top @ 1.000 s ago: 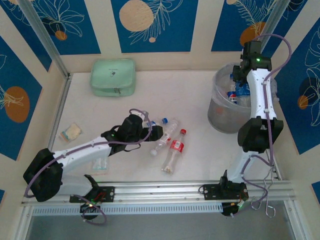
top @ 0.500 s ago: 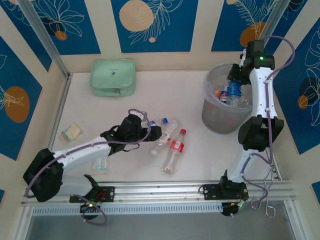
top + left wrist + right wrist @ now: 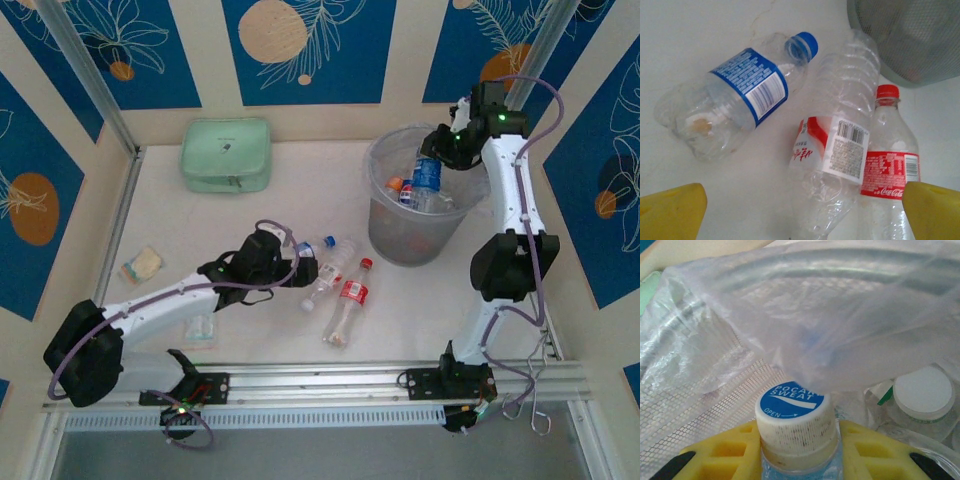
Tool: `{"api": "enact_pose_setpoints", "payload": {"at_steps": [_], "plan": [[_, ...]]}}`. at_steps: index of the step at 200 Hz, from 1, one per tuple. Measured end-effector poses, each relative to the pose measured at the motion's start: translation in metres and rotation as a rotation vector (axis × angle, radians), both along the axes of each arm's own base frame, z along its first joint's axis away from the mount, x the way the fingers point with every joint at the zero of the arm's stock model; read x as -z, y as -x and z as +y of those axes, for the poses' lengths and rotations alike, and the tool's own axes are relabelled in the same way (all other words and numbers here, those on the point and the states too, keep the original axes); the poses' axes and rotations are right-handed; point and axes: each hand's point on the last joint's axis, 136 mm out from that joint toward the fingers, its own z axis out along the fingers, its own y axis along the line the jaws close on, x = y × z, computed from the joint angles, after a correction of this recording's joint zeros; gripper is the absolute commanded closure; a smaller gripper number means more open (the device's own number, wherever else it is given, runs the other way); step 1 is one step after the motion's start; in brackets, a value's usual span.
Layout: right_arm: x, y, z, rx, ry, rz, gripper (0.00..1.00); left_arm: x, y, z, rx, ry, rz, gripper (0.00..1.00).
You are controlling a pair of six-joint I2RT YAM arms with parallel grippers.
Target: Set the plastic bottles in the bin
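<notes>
Sliding left across the table, the bin [image 3: 398, 240] now sits well left of where it stood a moment ago, and your right gripper [image 3: 445, 148] has gone with it, reaching over the far rim. Its fingers are clamped on the neck of a blue-labelled bottle [image 3: 428, 174] held upright inside the bin, with the clear bag liner [image 3: 840, 315] draped against the cap. That is your risk: if the liner or rim is snagged on the gripper, any further pull could drag or tip the bin and spill what is inside, so let go before you withdraw. Your left gripper [image 3: 306, 268] hangs with fingers [image 3: 672, 210] spread wide over three bottles lying on the table: the blue-capped bottle [image 3: 735, 100], the ridged bottle [image 3: 835, 150] and the red-capped bottle [image 3: 887, 165]. The last two touch, so closing there may catch both or squirt one away, and the bin wall is just beside them
</notes>
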Motion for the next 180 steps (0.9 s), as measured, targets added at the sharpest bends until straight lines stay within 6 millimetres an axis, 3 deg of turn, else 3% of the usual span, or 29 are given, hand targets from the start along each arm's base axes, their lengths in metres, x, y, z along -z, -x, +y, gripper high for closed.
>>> {"api": "enact_pose_setpoints", "payload": {"at_steps": [23,46,111,147,180], "plan": [[-0.004,0.003,0.0,0.004,0.045,0.003,0.4,0.001,0.002,0.003,0.009,-0.026,0.007,0.0],[-0.013,0.01,0.001,-0.01,0.078,0.004,0.33,-0.004,0.0,0.002,0.016,-0.031,-0.001,0.0],[-0.05,0.027,-0.001,-0.01,0.163,-0.065,0.36,-0.004,-0.002,0.008,0.007,-0.079,-0.015,0.0],[-0.068,0.061,0.003,-0.02,0.17,-0.125,0.39,0.0,-0.006,0.005,0.024,-0.103,-0.014,0.02],[-0.086,0.095,0.019,-0.057,0.058,-0.226,0.4,0.012,-0.011,-0.007,0.078,-0.14,0.012,0.08]]}}
